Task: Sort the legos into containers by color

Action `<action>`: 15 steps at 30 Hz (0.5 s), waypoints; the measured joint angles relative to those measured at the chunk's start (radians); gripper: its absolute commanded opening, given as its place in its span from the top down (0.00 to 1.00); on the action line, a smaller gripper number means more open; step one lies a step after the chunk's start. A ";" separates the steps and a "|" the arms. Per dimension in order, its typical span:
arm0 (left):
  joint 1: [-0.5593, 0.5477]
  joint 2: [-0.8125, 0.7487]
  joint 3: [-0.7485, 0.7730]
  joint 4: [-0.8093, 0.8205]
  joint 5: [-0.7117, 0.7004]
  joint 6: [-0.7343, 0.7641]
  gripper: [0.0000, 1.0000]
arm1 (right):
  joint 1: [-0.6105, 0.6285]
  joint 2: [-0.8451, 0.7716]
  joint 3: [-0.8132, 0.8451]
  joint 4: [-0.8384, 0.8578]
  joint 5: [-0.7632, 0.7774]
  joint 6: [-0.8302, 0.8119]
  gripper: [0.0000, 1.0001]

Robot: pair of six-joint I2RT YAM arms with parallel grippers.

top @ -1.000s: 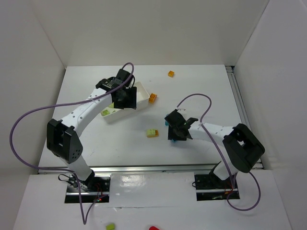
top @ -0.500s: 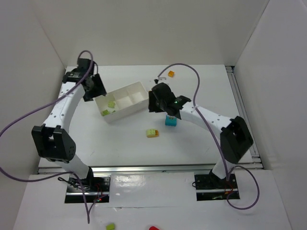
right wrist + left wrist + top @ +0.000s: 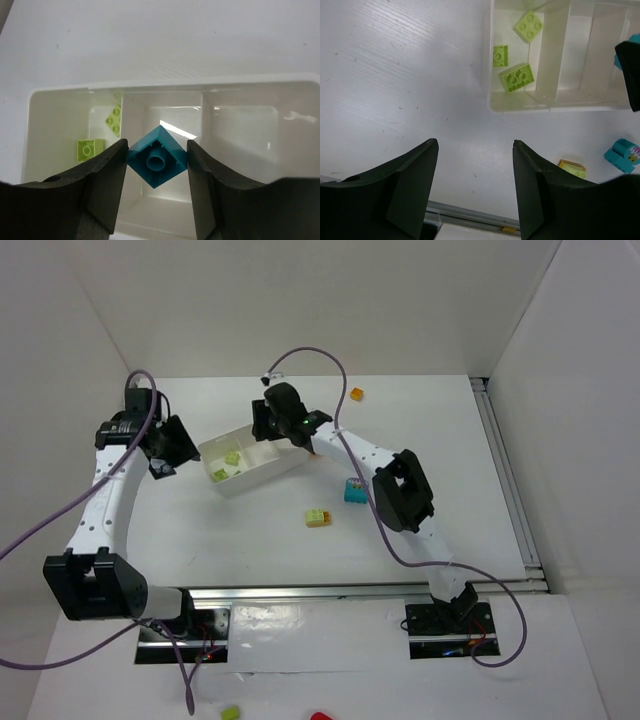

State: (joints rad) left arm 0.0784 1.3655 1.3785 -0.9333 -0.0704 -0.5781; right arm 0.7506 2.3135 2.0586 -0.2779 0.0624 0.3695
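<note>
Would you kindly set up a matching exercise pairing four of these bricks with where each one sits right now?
1. small cyan plastic brick
2. three lime green plastic bricks
3. small orange plastic brick
4. larger cyan plastic block with a printed picture

A. on the white table near its far edge
B. in an end compartment of the white plastic tray
C. on the table, right of the tray
D. held between the right gripper's fingers

Pairs: 1-D, 2-B, 3-A, 4-C
</note>
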 measured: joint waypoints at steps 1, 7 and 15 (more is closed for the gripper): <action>0.000 -0.008 -0.010 -0.003 0.002 0.005 0.29 | 0.000 0.026 0.027 -0.001 -0.009 -0.001 0.27; -0.018 -0.061 -0.023 -0.026 -0.003 0.027 0.28 | 0.000 0.069 0.083 -0.022 -0.055 -0.019 0.18; -0.139 -0.060 -0.018 -0.034 -0.001 0.031 0.28 | -0.008 -0.174 -0.196 -0.019 0.023 -0.031 0.21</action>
State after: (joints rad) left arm -0.0608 1.3056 1.3609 -0.9676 -0.0715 -0.5476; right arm 0.7422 2.1399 1.8629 -0.2974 0.0853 0.3382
